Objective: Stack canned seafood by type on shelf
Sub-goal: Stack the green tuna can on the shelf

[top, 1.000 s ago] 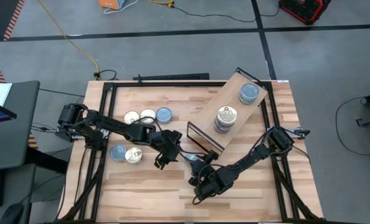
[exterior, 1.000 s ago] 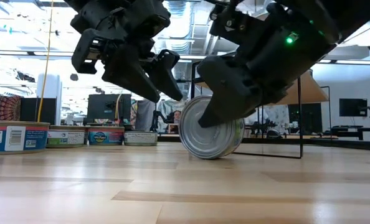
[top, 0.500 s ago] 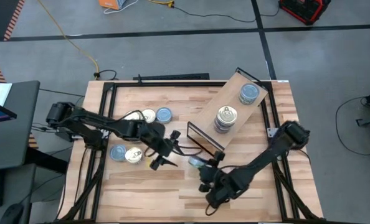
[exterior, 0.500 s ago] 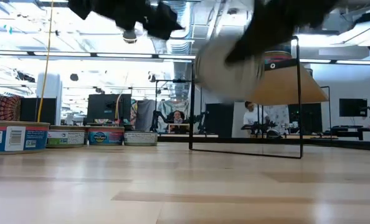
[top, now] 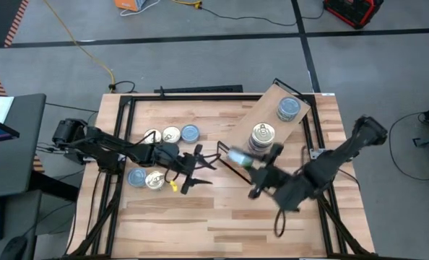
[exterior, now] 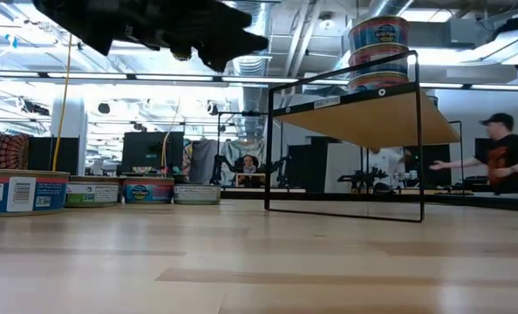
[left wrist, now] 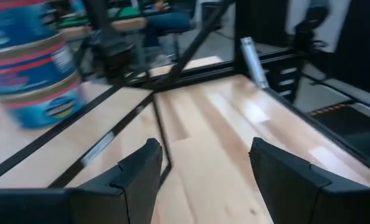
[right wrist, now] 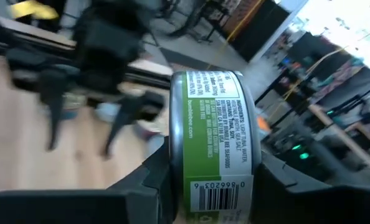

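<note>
My right gripper (top: 246, 162) is shut on a tin (right wrist: 213, 137) with a green and white label, high above the table beside the near end of the shelf (top: 237, 136). The shelf, a light wood board on a black frame, carries a gold-lidded stack (top: 263, 136) and a blue-lidded stack (top: 289, 108). My left gripper (top: 200, 170) hovers open and nearly level above the table's middle, with nothing between its fingers (left wrist: 138, 177). Several loose tins (top: 171, 134) rest flat on the table's left part. My right gripper pinches the tin between its two fingers, one finger (right wrist: 149, 177) on each flat face. The labelled side wall (right wrist: 217, 186) faces the wrist camera. The tin stands on edge in the hold, lifted clear of the table and the shelf.
Three loose tins lie at the far left (top: 190, 133) and two nearer the left front (top: 145, 178). The shelf's black frame (exterior: 268, 148) stands on the table's far right. A person (exterior: 503, 153) moves in the room behind the table.
My right gripper has risen steeply and gone toward the far edge and the shelf. The tin, which stood on its edge on the table, is now lifted clear with it. My left gripper has tipped from pointing down to nearly level and risen a little, staying open.
</note>
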Available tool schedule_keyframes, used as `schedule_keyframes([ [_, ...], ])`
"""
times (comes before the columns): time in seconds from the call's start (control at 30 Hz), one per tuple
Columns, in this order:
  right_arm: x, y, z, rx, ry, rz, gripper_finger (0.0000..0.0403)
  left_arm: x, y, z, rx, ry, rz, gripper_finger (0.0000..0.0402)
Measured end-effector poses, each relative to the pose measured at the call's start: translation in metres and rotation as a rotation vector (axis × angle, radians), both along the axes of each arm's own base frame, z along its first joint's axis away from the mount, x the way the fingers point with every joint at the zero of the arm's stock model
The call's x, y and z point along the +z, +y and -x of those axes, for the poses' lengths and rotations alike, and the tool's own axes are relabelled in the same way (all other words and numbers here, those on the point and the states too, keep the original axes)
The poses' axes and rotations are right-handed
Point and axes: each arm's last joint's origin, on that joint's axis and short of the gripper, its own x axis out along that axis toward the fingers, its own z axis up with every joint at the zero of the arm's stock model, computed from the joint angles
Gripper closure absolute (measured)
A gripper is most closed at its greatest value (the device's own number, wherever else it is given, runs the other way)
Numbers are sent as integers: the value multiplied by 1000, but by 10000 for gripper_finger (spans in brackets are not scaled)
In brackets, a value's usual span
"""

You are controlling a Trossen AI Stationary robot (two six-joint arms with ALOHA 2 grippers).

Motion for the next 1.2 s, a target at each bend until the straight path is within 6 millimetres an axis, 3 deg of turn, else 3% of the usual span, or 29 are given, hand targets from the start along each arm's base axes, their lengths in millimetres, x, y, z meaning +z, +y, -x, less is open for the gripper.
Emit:
schedule_keyframes([
  [0.13,23,-36,20,-61,43,73,238,0,1,0,22,3,16,166],
  [0.33,35,-94,58,-243,172,151,239,-4,1,1,24,44,-8,166],
  [0.5,32,-139,78,-384,270,68,238,-9,3,1,108,87,-59,166],
  [0.63,12,-166,82,-487,441,-50,238,-8,6,1,184,79,-102,166],
  [0.9,-18,-185,76,-611,726,-21,237,6,11,7,305,23,-189,166],
  [1.03,-21,-192,74,-607,792,-27,237,11,15,9,385,10,-197,166],
  [1.2,-19,-199,80,-620,802,-54,237,13,16,9,355,-10,-186,166],
])
